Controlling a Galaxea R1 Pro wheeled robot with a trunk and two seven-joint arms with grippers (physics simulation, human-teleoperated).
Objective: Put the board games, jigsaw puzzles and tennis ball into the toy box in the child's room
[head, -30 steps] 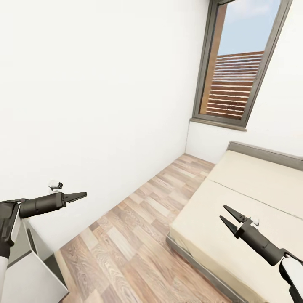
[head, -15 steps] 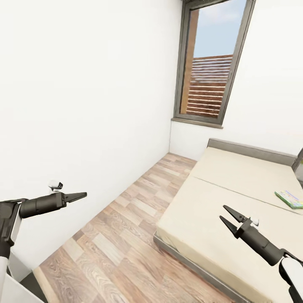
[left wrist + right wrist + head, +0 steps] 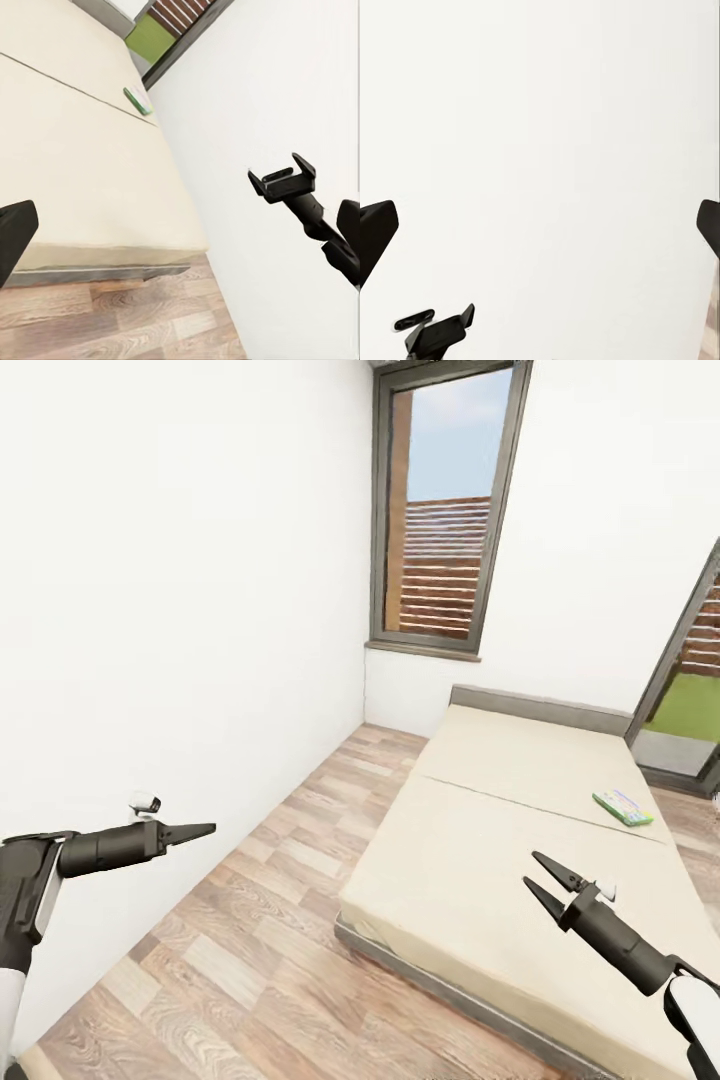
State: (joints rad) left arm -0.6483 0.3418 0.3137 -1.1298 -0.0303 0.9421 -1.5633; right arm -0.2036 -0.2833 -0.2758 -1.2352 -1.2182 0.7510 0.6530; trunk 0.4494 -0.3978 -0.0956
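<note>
One board game (image 3: 622,807), a thin flat box with a green, white and yellow lid, lies on the far right part of the bed (image 3: 500,860); the left wrist view shows the board game (image 3: 139,100) on the cream mattress (image 3: 75,150) too. My left gripper (image 3: 203,828) hangs open over the wood floor beside the white wall, far from the box. My right gripper (image 3: 545,875) is open above the bed's near half, empty, short of the box. The table, toy box, jigsaw puzzles and tennis ball are out of view.
A tall window (image 3: 440,510) stands in the far wall and a glass door (image 3: 690,700) at the right. A strip of plank floor (image 3: 260,920) runs between the left wall and the bed's grey frame (image 3: 440,980).
The camera has swung right: the pale desk corner at lower left has left the view, and the board game and glass door have come in. Both arms keep their pose.
</note>
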